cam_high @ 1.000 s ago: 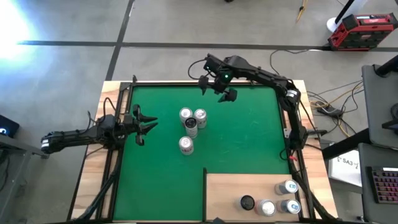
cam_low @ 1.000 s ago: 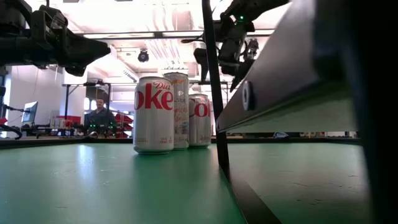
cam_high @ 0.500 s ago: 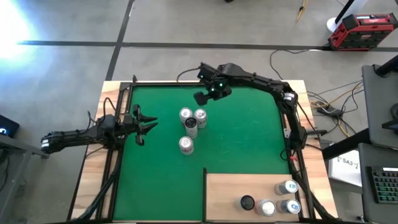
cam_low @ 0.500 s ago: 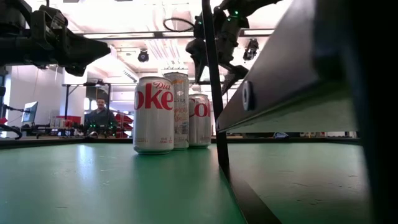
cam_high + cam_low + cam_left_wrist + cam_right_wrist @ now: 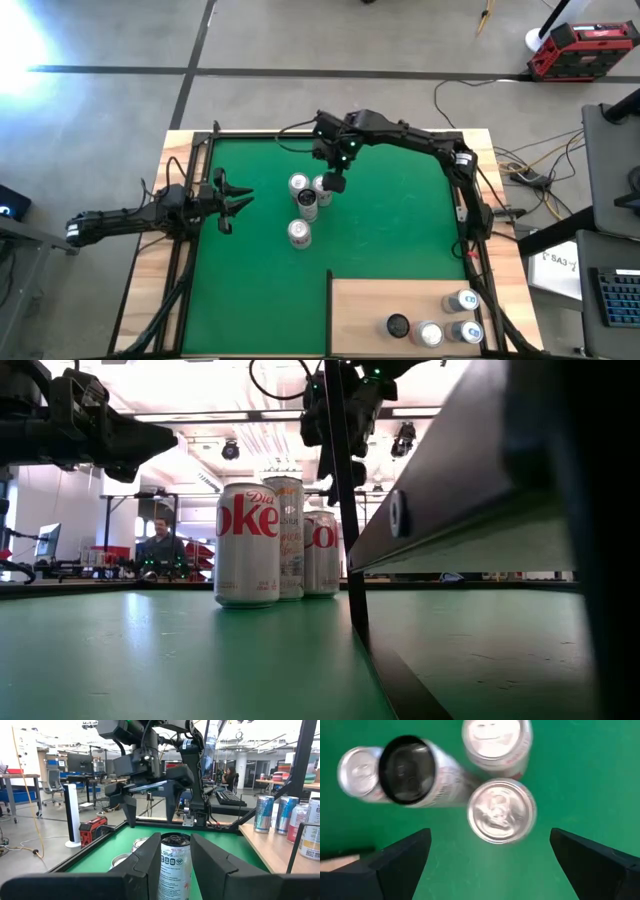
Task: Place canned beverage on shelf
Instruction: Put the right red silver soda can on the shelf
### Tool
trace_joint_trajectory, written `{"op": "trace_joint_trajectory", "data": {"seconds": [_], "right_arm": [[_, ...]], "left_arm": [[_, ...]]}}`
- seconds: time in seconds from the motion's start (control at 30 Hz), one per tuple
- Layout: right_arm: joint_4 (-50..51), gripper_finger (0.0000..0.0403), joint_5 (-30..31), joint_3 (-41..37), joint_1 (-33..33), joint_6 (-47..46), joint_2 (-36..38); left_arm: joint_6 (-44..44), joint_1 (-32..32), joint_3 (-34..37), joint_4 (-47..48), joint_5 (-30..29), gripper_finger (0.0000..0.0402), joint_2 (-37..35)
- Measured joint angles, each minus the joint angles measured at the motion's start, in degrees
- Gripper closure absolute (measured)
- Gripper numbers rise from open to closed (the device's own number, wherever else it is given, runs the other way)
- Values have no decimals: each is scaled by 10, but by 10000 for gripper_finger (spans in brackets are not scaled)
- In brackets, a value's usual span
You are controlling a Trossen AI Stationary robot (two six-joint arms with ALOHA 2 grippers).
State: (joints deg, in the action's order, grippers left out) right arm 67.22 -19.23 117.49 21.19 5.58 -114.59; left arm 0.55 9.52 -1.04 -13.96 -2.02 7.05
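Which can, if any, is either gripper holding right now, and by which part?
Nothing is held. The right gripper hangs open above the cluster of silver cans on the green mat; the left gripper waits at the mat's left edge, gripping nothing.

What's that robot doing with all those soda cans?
The right gripper hangs wide open right above a cluster of four cans on the green mat, lined up over one silver can, not touching it yet. The left gripper waits at the mat's left edge, holding nothing. Four more cans already stand on the plywood shelf in the near right corner.
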Motion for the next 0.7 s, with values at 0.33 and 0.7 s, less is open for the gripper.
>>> {"op": "trace_joint_trajectory", "data": {"seconds": [0.33,0.7], "right_arm": [[13,3,-22,0,-6,191,0],[-11,3,-12,-3,-21,283,-17]], "left_arm": [[0,0,0,0,0,313,0],[0,0,0,0,0,313,0]]}}
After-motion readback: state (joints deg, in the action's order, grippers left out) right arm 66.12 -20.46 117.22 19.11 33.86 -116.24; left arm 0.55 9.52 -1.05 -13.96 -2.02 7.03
